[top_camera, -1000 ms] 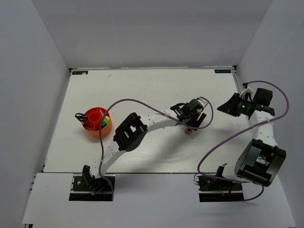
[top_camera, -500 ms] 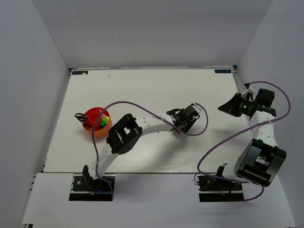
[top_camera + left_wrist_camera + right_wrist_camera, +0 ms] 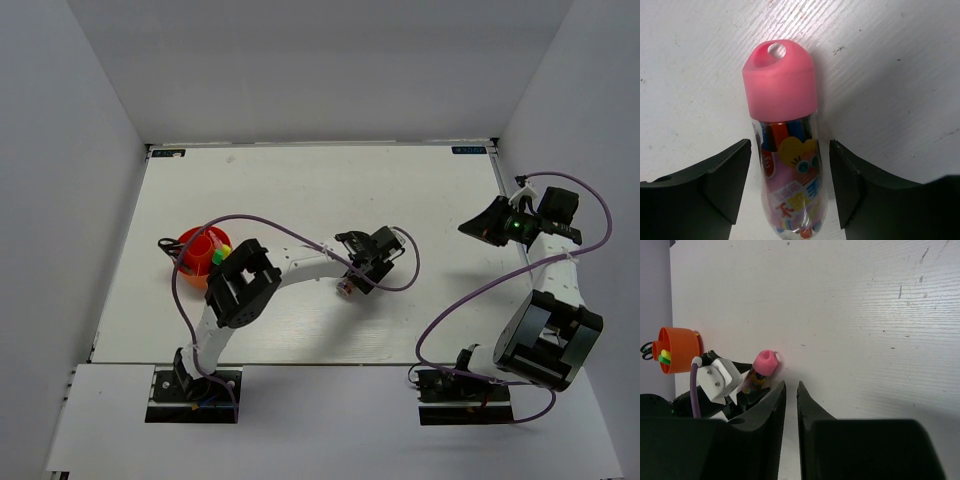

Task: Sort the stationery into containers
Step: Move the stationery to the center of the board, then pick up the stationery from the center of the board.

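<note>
A clear tube with a pink cap [image 3: 785, 90] sits between the fingers of my left gripper [image 3: 789, 146], cap pointing away from the wrist. A thin strip of table shows on each side of it, so the fingers flank it without pressing. From above, the pink-capped tube [image 3: 345, 288] is at mid-table under the left gripper [image 3: 358, 274]. The orange-red cup [image 3: 196, 240] stands at the left with yellow and green marker caps [image 3: 222, 252] in it and black scissor handles [image 3: 167, 245] over its rim. My right gripper [image 3: 791, 386] hovers at the far right, fingers almost together and empty.
White walls close in the table on the left, back and right. The left arm's purple cable [image 3: 270, 220] loops over the cup, and its elbow [image 3: 240, 285] sits just right of the cup. The right arm's cable [image 3: 470, 300] hangs across the right side.
The left arm has swung left toward the cup, and the pink-capped tube has travelled with it between the fingers. The right arm has stayed put.
</note>
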`<state>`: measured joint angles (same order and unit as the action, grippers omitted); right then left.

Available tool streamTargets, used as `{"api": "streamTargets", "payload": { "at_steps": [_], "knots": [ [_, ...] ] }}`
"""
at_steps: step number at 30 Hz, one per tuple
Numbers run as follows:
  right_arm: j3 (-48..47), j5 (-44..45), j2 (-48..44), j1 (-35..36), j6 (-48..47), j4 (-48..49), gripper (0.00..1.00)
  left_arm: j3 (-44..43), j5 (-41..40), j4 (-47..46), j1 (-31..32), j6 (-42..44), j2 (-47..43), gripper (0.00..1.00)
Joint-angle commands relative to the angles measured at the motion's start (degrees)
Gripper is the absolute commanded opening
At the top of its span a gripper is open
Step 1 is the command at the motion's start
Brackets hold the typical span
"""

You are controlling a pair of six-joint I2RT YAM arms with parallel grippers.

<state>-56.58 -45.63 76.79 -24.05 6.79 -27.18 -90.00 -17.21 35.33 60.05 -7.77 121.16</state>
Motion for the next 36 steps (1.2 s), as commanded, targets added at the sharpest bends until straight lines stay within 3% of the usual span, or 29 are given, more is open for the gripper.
{"api": "streamTargets", "payload": {
  "at_steps": [1,17,21,24,25,27,28,29,30,33,35,36],
  "knots": [
    [-1.8,-1.7,0.3,-0.3,0.3,0.3,0.18,-4.6,2.2,6.6,-0.5,1.0,1.3,0.75],
    [-1.9,-2.6,0.3,-1.6,0.6,0.5,0.19,-23.1,7.1,18.5,-4.7,1.4,11.9,0.73],
    [-1.8,-3.1,0.2,-1.8,0.8,0.4,0.19,-22.7,6.7,18.8,-5.1,1.8,12.5,0.61],
    [-1.6,-3.3,0.2,-2.2,0.9,0.6,0.19,-20.9,6.8,18.5,-5.5,1.9,11.6,0.36],
    [-1.8,-3.2,0.3,-2.3,0.8,0.5,0.19,-20.3,6.8,18.5,-5.6,1.9,11.0,0.21],
    [-1.8,-3.3,0.3,-2.3,0.8,0.5,0.22,-19.2,7.0,18.4,-5.5,1.8,9.5,0.09],
    [-1.6,-3.8,0.4,-2.4,0.9,0.6,0.29,-18.7,6.9,18.3,-5.6,1.7,7.1,0.0],
    [-1.8,-3.9,0.6,-2.3,0.8,0.5,0.4,-17.0,7.0,18.2,-5.6,1.8,6.0,0.0],
    [-1.7,-4.5,0.5,-2.3,0.8,0.3,0.58,-16.1,7.6,18.0,-5.6,1.9,4.7,0.0],
    [-1.3,-6.7,-0.3,-2.3,-0.5,1.1,0.72,-9.5,8.9,15.4,-7.2,1.5,-4.3,0.0],
    [-0.8,-7.7,-0.5,-2.1,-0.6,1.6,0.58,-5.1,10.3,12.7,-9.9,0.3,-14.3,0.0],
    [-0.3,-10.2,-0.6,-2.0,-0.5,2.3,0.41,-1.9,10.6,12.0,-10.7,-1.2,-19.8,0.0]
  ]
}}
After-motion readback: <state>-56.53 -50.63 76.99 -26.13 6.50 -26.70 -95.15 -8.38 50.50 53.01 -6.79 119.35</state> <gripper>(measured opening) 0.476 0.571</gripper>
